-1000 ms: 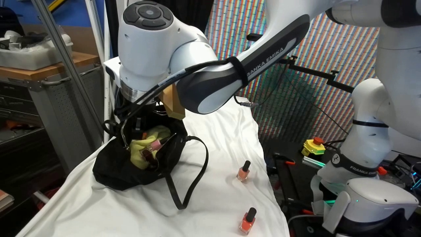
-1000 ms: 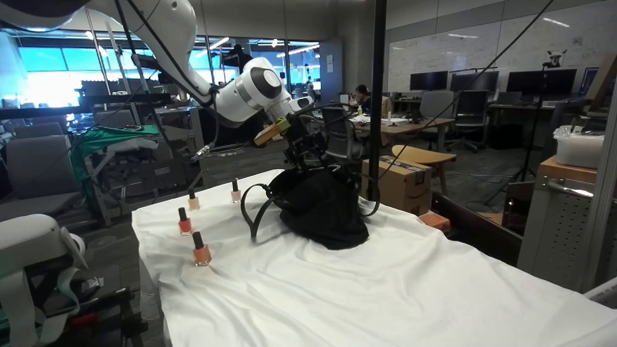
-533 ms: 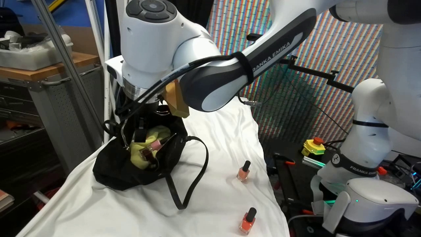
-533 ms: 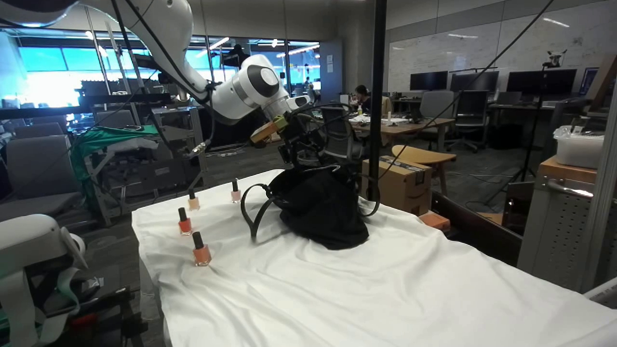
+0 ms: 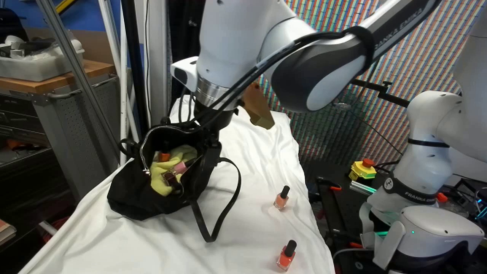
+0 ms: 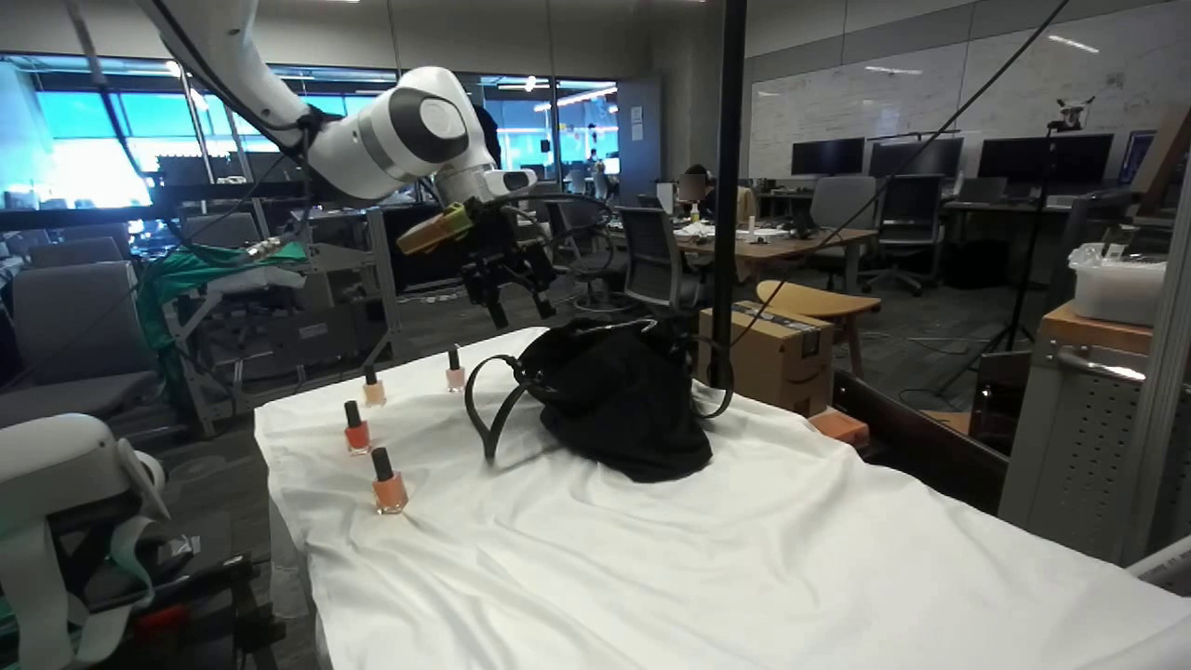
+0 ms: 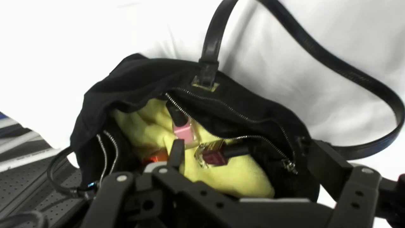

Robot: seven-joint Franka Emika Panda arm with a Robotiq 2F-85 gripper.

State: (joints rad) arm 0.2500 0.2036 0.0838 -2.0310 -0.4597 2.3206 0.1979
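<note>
Hand (image 6: 523, 314) hovers, fingers (image 7: 176, 154) spread, near the black bag (image 6: 623, 405) on the bench (image 6: 744, 549); contents include a pink bottle (image 7: 184, 131) and a dark-red bottle (image 7: 215, 156) on yellow cloth (image 7: 240, 180).

an exterior view shows one counter (image 6: 791, 568) with one black bag (image 6: 623, 409), one red bottle (image 6: 357, 438), one orange bottle (image 6: 390, 493), one peach bottle (image 6: 374, 392) and one pale pink bottle (image 6: 455, 378) of nail polish, four bottles in all. the bag has two straps (image 7: 212, 44) and holds one yellow cloth (image 7: 240, 177) and three more visible bottles (image 7: 184, 132). one robot arm (image 6: 409, 135) carries one tool (image 6: 522, 316) with two fingers (image 7: 327, 167).
</note>
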